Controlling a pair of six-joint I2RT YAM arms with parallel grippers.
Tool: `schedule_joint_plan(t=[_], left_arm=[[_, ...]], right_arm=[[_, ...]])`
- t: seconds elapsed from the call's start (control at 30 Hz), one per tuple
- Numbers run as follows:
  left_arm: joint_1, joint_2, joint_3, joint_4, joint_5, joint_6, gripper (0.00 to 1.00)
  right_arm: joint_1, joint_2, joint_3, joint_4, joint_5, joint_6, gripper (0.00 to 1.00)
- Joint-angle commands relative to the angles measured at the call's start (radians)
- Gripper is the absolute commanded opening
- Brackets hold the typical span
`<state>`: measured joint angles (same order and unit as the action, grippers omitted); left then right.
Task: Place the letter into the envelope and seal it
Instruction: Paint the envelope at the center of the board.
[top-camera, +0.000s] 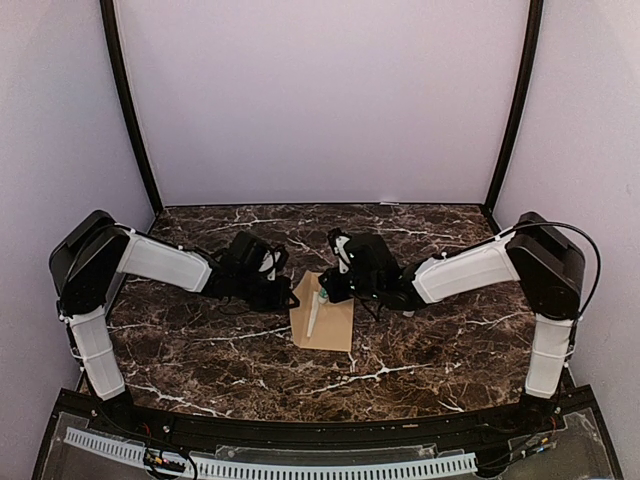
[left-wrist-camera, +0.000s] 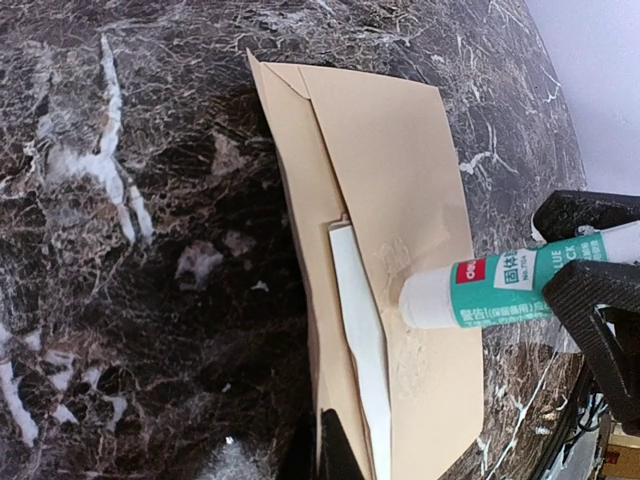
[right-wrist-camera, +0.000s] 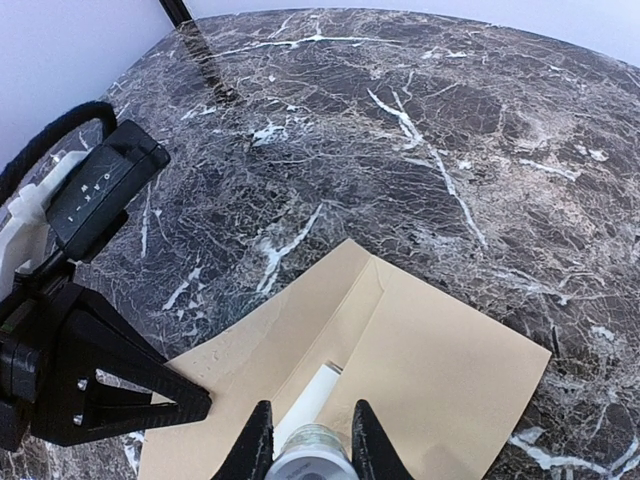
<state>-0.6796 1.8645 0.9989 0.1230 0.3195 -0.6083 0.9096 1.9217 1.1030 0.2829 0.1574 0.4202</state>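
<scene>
At the table's (top-camera: 200, 345) centre lies the tan envelope (top-camera: 330, 325), its flap open toward its left side. A white letter (left-wrist-camera: 365, 345) sits in the envelope's mouth with one strip showing, so insertion looks mostly done. Over the envelope, the right gripper (right-wrist-camera: 310, 440) is clamped on a green-and-white glue stick (left-wrist-camera: 500, 290). The stick's tip presses the envelope just beside the letter, and shiny smears there suggest gluing is under way. At the envelope's left edge, the left gripper (top-camera: 283, 295) has its fingers together; whether it pinches paper cannot be told. Folding and pressing the flap appear left.
</scene>
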Motion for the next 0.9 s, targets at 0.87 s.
schedule_joint_plan(t=[0.87], left_arm=[[-0.011,-0.005,0.032,-0.042,-0.021,0.034,0.00]], right_arm=[[0.000,0.042,0.026,-0.011,0.045,-0.024,0.00]])
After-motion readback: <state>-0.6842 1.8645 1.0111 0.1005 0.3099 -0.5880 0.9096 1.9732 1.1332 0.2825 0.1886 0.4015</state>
